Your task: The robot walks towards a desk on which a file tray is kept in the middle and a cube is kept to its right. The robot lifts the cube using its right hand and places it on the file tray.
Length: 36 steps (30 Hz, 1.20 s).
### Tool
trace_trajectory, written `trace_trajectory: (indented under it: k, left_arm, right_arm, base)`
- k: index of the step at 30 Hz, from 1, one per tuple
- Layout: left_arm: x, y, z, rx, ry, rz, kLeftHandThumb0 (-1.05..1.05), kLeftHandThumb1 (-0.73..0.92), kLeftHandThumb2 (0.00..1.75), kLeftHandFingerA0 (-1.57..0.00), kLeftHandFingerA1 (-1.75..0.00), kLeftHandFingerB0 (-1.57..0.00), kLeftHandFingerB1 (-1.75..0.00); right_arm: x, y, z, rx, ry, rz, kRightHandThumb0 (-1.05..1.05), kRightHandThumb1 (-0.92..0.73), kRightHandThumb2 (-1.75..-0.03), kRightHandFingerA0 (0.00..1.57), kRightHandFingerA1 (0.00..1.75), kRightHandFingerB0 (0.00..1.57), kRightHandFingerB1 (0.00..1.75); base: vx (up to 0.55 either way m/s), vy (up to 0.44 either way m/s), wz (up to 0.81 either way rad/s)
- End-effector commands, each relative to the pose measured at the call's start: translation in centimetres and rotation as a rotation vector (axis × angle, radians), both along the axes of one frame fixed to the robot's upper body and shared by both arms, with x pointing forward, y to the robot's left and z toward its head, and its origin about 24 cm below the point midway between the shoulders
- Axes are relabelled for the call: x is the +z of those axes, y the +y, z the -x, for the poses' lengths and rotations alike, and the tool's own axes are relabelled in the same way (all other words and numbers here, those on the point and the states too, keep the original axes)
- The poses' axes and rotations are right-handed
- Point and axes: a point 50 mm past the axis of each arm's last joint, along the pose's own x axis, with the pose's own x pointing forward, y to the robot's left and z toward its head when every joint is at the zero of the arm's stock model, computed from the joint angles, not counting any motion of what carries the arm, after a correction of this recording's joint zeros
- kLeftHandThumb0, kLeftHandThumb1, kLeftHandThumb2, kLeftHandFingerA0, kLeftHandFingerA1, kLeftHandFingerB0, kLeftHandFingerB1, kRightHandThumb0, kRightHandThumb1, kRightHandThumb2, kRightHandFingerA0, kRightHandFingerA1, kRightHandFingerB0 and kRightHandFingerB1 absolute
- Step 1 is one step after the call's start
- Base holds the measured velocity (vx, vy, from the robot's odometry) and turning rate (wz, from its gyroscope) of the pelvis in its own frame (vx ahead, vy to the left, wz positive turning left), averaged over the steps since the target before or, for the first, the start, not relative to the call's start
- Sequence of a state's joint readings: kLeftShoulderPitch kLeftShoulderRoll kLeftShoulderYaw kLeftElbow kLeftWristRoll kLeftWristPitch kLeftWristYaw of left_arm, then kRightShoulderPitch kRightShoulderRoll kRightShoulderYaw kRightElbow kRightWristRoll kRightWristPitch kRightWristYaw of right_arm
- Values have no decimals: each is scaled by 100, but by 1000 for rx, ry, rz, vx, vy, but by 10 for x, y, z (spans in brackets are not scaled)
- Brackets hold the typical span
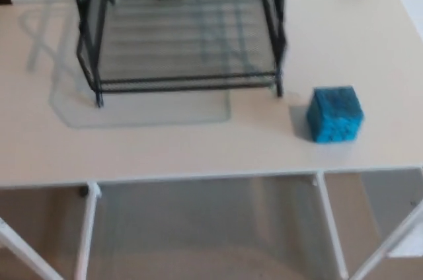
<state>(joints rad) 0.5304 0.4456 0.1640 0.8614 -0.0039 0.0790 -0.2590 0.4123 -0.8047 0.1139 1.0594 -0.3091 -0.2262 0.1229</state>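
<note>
1. Head view: a blue cube [335, 115] sits on the pale desk [165, 151], just right of the black wire tray [185, 83] and not touching it.
2. Neither hand shows in frame, so whether they are open or closed cannot be told.
3. The right hand should probably enter from the right, reach forward over the cube and grip it squarely, clear of the tray's post.

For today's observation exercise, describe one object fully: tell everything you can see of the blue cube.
The cube is bright blue with darker mottled patches, perhaps foam, though the picture is blurred. Its top and its front show, and it is slightly turned. It sits flat on the pale desk, toward the front edge, right of the black wire file tray and apart from it. Only the desk touches it; no hand is in view.
</note>
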Motion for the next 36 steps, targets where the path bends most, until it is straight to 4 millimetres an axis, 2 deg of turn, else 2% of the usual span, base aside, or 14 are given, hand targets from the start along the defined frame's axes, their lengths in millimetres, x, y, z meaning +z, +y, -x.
trace_trajectory:
  k: [1,5,8,10,16,17,20,21,23,28,29,30,34,36]
  left_arm:
    - [5,5,6,-20,2,-15,-79,67,103,-1,-41,-9,-34]
    - [4,4,10,15,-4,-21,-75,66,102,-2,-37,-9,-36]
    - [3,4,11,19,-6,-21,-72,84,67,-6,-36,-15,-27]
    - [3,5,11,-1,15,-43,-37,50,108,-4,-53,0,-49]
    - [7,6,9,34,-33,-33,-79,80,66,-9,-41,-14,-27]
    - [8,8,9,17,-42,-48,-86,69,104,-2,-47,-11,-42]
    - [9,8,10,17,-52,-62,-88,71,105,-6,-49,-4,-39]
    - [11,9,8,-13,-35,-96,-37,49,109,-2,-51,0,-50]
    - [12,10,5,6,-50,-82,-78,82,68,-14,-44,-9,-27]
    - [17,12,-2,26,-103,-99,-37,50,109,-3,-52,0,-50]
    - [18,12,-5,21,-95,-116,-76,87,66,-18,-47,-12,-31]
    - [20,14,-8,22,-96,-117,-37,52,110,-2,-52,0,-50]
    - [22,13,-14,21,-117,-98,-76,88,68,-10,-45,-10,-27]
    - [20,15,-15,9,-104,-98,-84,71,108,-12,-53,0,-31]
  right_arm:
    - [1,-2,1,13,41,21,-76,-57,-89,12,43,4,23]
    - [1,-1,0,-4,0,23,-36,-40,-98,0,47,0,49]
    - [1,-2,-2,-49,-27,8,-73,-54,-86,15,43,4,27]
    - [3,-3,-4,-53,-47,4,-74,-54,-86,15,45,4,27]
    - [8,-6,-9,-25,-72,61,-75,-55,-88,38,51,9,31]
    - [8,-7,-8,-46,-92,57,-75,-55,-87,40,52,7,30]
    - [11,-11,-11,-100,-93,33,-76,-55,-91,35,54,0,19]
    - [15,-13,-12,-126,-141,22,-74,-54,-90,35,53,4,24]
    - [15,-14,-11,-143,-171,24,-68,-65,-61,46,42,11,22]
    - [13,-15,-19,-240,-221,-33,-64,-63,-59,40,40,3,24]
    - [13,-15,-19,-263,-255,-31,-65,-49,-85,38,53,2,26]
    - [12,-16,-21,-276,-259,-31,-72,-53,-88,43,53,1,17]
    - [15,-18,-31,-391,-403,-103,-56,-57,-59,40,44,5,18]
    - [15,-19,-33,-391,-410,-89,-65,-48,-83,30,52,0,19]
  base:
    - [145,213,3]
    - [114,137,6]
    - [24,62,4]
    - [83,-75,4]
    - [110,-189,5]
    - [55,-97,2]
    - [10,-35,-3]
    - [-60,20,-8]
    - [6,68,-6]
    - [41,142,-1]
    - [9,171,-17]
    - [-149,76,0]
    - [3,22,4]
    - [28,-26,7]
